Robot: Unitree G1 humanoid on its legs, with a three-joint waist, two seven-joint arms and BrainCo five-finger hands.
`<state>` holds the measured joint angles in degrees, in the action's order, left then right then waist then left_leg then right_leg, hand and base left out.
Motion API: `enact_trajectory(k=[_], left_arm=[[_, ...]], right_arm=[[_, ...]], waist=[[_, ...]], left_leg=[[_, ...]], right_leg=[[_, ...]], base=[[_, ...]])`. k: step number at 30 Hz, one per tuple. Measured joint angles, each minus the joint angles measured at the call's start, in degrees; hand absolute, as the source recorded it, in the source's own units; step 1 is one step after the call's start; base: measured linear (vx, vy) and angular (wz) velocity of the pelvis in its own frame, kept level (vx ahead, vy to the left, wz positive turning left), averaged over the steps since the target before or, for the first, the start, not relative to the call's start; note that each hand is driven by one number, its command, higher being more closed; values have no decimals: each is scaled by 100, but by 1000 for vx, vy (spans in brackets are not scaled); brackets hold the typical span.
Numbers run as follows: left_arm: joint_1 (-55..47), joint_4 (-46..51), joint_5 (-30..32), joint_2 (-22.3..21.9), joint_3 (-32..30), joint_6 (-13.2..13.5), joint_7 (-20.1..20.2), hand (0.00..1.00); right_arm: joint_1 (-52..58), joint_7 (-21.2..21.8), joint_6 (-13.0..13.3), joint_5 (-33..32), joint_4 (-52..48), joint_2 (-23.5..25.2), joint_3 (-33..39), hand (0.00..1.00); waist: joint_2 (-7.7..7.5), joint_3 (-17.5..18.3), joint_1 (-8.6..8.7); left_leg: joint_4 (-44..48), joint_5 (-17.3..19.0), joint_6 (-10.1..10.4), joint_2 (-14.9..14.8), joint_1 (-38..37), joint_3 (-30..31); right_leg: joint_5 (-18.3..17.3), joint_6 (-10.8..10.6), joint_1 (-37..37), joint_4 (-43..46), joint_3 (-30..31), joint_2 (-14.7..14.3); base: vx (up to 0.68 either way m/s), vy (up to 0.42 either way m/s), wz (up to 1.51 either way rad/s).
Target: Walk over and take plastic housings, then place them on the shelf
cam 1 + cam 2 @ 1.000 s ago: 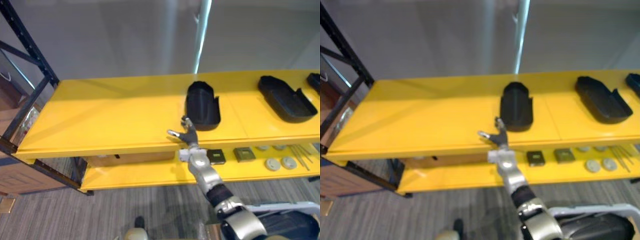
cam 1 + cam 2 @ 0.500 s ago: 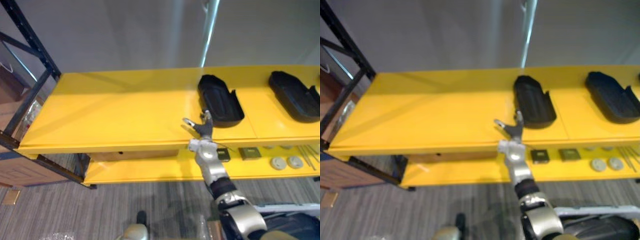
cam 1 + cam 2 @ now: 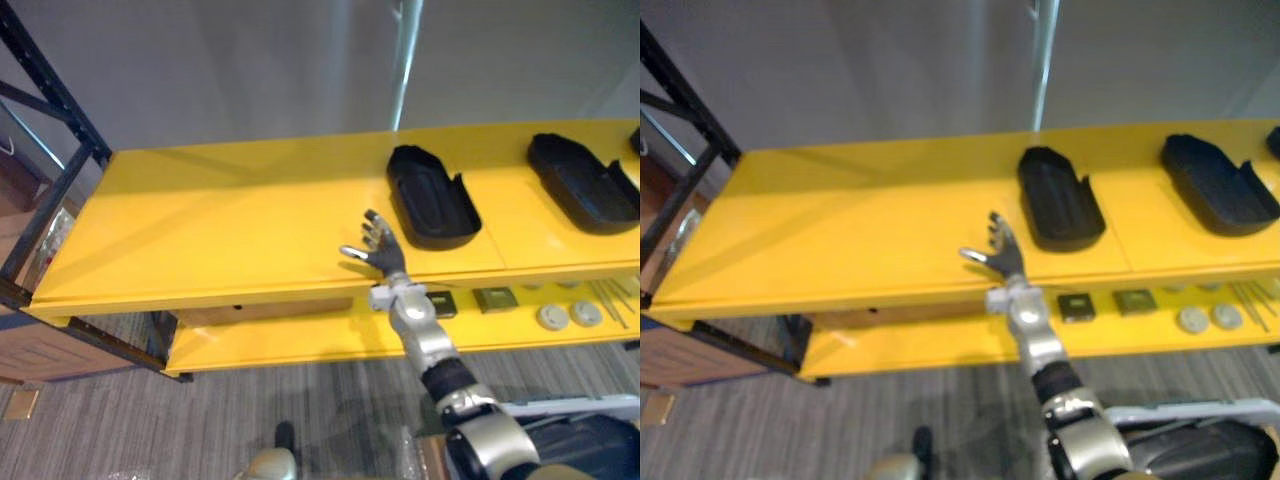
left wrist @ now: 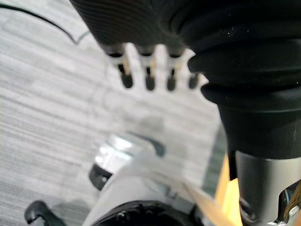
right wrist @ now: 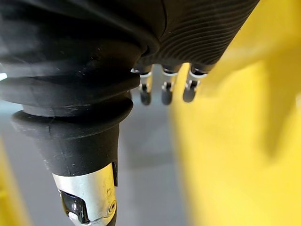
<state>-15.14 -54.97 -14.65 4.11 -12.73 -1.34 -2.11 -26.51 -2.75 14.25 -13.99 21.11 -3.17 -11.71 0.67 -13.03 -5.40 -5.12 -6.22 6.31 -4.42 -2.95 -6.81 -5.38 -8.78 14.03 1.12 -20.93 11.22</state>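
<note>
While our right hand point(image 3: 380, 252) is raised at the front edge of the upper shelf board point(image 3: 220, 225), its fingers are straight and spread apart, the thumb points toward 9 o'clock, and it holds nothing. We cannot tell whether the hand touches the board. The nearest plastic housing point(image 3: 432, 196), black and hollow side up, lies on the board at about 1 o'clock from that hand, near it but apart. A second housing point(image 3: 585, 183) lies on the same board at 3 o'clock from the first, well apart. On the lower shelf point(image 3: 290, 345), at 6 o'clock from the housings, we see two dark square parts point(image 3: 494, 298), two pale discs point(image 3: 552, 317) and thin rods point(image 3: 608, 297). Our left hand point(image 4: 149, 80) hangs over the grey carpet point(image 4: 47, 94), fingers straight, side by side and empty.
</note>
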Motion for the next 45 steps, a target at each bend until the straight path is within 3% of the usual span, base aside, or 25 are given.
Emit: enact_trajectory(k=[2,5,7,9,15,19,23,31,39,45], left_arm=[[-1,11,-1,10,-12,2,-32,0],[-7,43,-1,12,-27,7,-138,0],[-32,44,-2,11,-46,8,-159,0],[-92,28,-2,11,-45,12,-160,0],[-153,30,-7,18,-6,118,-170,0],[-168,43,-18,52,42,107,-167,0],[-168,50,-26,78,68,-9,-161,0],[-263,32,-60,221,282,-129,-136,0],[-323,37,-128,220,480,-128,-94,0],[-322,61,-289,221,513,-129,95,0]], right_arm=[[51,-14,141,15,-622,-51,122,0],[126,-460,234,184,-1471,-132,646,0],[187,-841,125,396,-1682,-243,1075,0],[372,-1298,-169,612,-1717,-526,1559,0],[749,-1732,-685,663,-1264,-1159,2424,0],[680,-1684,-852,554,-485,-1587,2594,0],[222,-1329,-1067,468,652,-1947,2644,0],[-628,-731,-1050,243,1850,-2358,2610,0],[-1462,-321,-902,-119,2701,-2772,2371,0],[-1887,234,-877,-605,2784,-2772,2335,0]], waist=[[-8,1,3],[-50,-16,22],[-95,-7,39],[-148,18,129],[-151,32,316],[-169,52,304],[-167,52,298],[-127,43,293],[175,-176,267],[163,-370,264]], left_leg=[[0,2,2,-2,-8,-15],[0,3,4,-13,-76,-58],[-1,8,10,-36,-115,-139],[-2,8,10,-52,-126,-176],[-2,11,4,-59,-122,-196],[-1,10,4,-57,-95,-189],[0,10,4,-39,-83,-168],[0,-10,-21,11,-83,-118],[1,-81,-104,156,19,37],[12,-92,-117,188,96,101]], right_leg=[[3,-4,-2,0,31,0],[5,-6,19,8,74,-1],[6,-5,7,23,129,-7],[15,-12,-9,32,197,-18],[14,-12,-58,33,229,-22],[27,-13,-88,35,227,-21],[28,-14,-88,30,204,-9],[27,-15,-83,67,157,39],[65,-87,-99,113,2,169],[68,-94,-121,109,-78,189]], base=[[16,-16,-5],[-10,-18,-8],[-41,-12,-17],[-44,-9,-11],[-37,-7,-4],[0,0,0],[12,-9,1],[-10,-1,2],[-34,17,10],[2,3,7]])
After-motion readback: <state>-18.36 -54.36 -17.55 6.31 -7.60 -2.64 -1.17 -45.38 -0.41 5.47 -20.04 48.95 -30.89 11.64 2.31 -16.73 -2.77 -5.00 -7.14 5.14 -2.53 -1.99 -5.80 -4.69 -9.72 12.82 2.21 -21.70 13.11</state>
